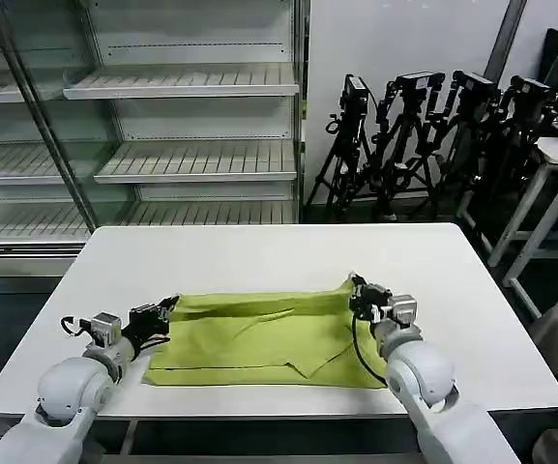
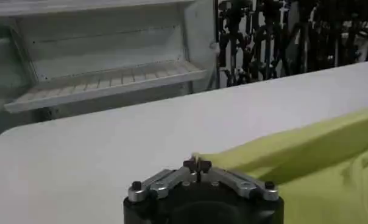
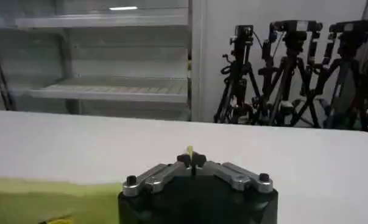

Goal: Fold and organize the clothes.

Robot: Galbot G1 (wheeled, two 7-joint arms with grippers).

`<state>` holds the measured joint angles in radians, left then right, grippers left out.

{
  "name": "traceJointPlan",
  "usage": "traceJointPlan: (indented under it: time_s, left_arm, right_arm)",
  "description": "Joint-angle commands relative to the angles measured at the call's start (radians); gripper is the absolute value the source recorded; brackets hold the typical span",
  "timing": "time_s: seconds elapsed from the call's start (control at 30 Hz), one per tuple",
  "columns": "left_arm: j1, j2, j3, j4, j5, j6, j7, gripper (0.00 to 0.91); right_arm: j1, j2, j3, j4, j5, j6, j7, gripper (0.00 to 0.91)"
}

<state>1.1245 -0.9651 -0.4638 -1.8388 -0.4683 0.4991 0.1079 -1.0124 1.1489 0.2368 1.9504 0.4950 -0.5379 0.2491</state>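
Yellow-green T-shirt (image 1: 259,333) between both grippers.

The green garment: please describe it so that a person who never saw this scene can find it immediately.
Look at the white table in front of the empty shelves. On its near half lies the T-shirt, partly folded, between the left gripper and the right gripper, each pinching a far corner. It is the table's one lime yellow-green thing.

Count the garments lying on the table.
1: a lime T-shirt on the white table, near the front edge, partly folded, its far corners pinched by the left gripper and right gripper.
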Motion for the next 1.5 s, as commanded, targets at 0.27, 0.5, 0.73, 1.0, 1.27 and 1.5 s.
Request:
traceJointPlan:
  time_s: [0.27, 0.5, 0.73, 1.0, 1.27, 1.5]
  left_arm:
    - [0.119, 0.000, -0.016, -0.087, 0.042, -0.017, -0.003, 0.020]
    - [0.130, 0.006, -0.018, -0.095, 0.052, -0.013, -0.004, 0.020]
    - [0.135, 0.010, -0.021, -0.096, 0.056, -0.004, -0.004, 0.020]
    - [0.135, 0.016, -0.024, -0.083, 0.059, -0.002, -0.003, 0.020]
    - [0.143, 0.015, -0.017, -0.086, 0.092, 0.012, -0.007, 0.907]
    - [0.144, 0.016, -0.034, -0.110, 0.079, -0.005, -0.044, 0.907]
  right_arm:
    - [-0.190, -0.010, 0.038, 0.149, -0.032, 0.016, -0.004, 0.000]
    - [-0.213, 0.002, 0.051, 0.158, -0.048, 0.023, -0.004, 0.000]
    - [-0.218, 0.003, 0.064, 0.160, -0.054, 0.030, -0.003, 0.000]
    - [-0.219, 0.000, 0.063, 0.174, -0.056, 0.021, 0.000, 0.000]
    - [-0.227, 0.001, 0.061, 0.155, -0.092, 0.014, -0.007, 0.453]
    - [-0.272, -0.002, 0.082, 0.178, -0.128, 0.013, -0.029, 0.907]
